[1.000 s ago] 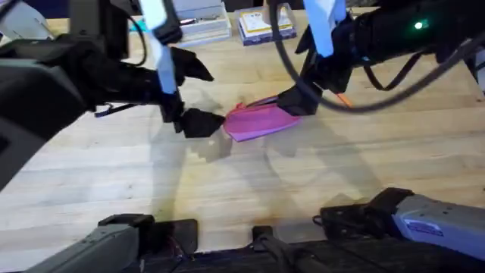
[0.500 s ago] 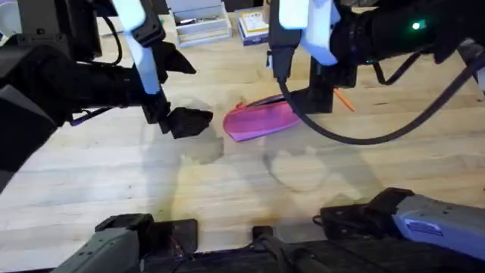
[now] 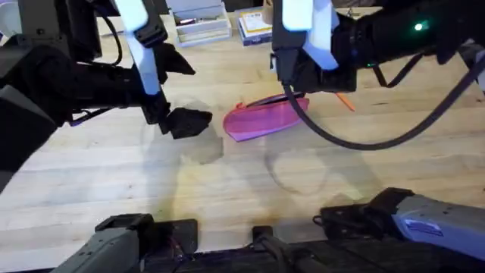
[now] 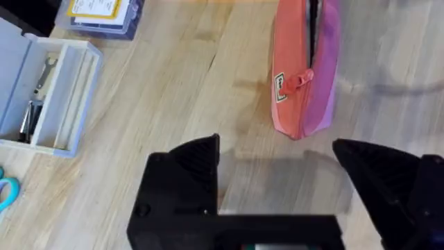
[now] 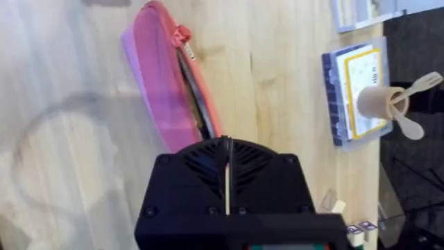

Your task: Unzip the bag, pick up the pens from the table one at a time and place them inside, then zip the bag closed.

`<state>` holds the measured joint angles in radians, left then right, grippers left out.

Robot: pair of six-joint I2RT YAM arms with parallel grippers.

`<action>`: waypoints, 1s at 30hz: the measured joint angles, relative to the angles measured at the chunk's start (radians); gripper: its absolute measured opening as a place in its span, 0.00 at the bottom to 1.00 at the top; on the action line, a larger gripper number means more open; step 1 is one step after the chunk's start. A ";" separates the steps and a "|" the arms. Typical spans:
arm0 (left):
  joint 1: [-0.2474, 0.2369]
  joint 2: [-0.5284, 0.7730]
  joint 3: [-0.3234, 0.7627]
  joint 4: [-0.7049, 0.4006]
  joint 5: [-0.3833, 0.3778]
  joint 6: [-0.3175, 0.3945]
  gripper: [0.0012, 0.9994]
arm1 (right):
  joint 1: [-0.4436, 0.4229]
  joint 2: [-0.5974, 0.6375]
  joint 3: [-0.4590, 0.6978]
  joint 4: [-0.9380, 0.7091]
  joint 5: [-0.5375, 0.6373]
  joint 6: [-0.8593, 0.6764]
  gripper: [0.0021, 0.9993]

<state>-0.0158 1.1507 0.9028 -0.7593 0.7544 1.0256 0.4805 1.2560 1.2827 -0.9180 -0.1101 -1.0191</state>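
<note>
The pink bag [image 3: 265,119] lies on the table [image 3: 227,189] at mid-depth. Its zipper shows as a dark open slit [image 5: 196,97] along the top edge, with a red pull tab [image 4: 300,80] at the end nearest my left arm. My left gripper [image 3: 198,92] hovers open just left of the bag and apart from it, its black fingers [image 4: 186,170] spread wide around bare wood. Above the bag's right end my right gripper [image 5: 227,144] is raised and shut, with nothing seen between its fingers. An orange pen [image 3: 345,101] peeks out right of the bag, partly hidden by the right arm.
At the table's far edge stand a grey tool box [image 4: 41,90], clear boxes of yellow-labelled cards [image 5: 357,83], and a paper cup with wooden cutlery [image 5: 388,104]. Blue scissor handles [image 4: 5,191] lie near the grey box. Bare wood stretches in front of the bag.
Only the left gripper left its end of the bag. The left one pulled back to the left and stayed open. The right one stayed above the right end and shut. The bag lay still.
</note>
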 joint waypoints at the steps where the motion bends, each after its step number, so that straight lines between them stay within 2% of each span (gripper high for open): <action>1: 0.000 0.000 0.000 0.000 0.000 0.000 0.99 | 0.000 0.000 0.000 -0.008 -0.002 0.000 0.03; 3: 0.000 0.000 0.000 0.000 0.000 0.000 0.99 | 0.000 0.002 0.000 -0.020 -0.003 0.000 0.03; 4: 0.000 0.000 0.000 0.000 0.000 0.000 0.99 | 0.000 0.057 0.001 -0.027 -0.023 0.000 0.03; 13: 0.000 0.000 0.000 0.000 0.000 0.000 0.99 | 0.000 0.199 0.001 -0.018 -0.041 -0.010 0.03; 30: 0.000 0.000 0.000 0.000 -0.001 0.000 0.99 | 0.000 0.314 0.001 0.032 -0.045 -0.030 0.03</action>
<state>-0.0158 1.1507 0.9028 -0.7595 0.7532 1.0256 0.4805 1.5695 1.2835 -0.8859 -0.1551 -1.0492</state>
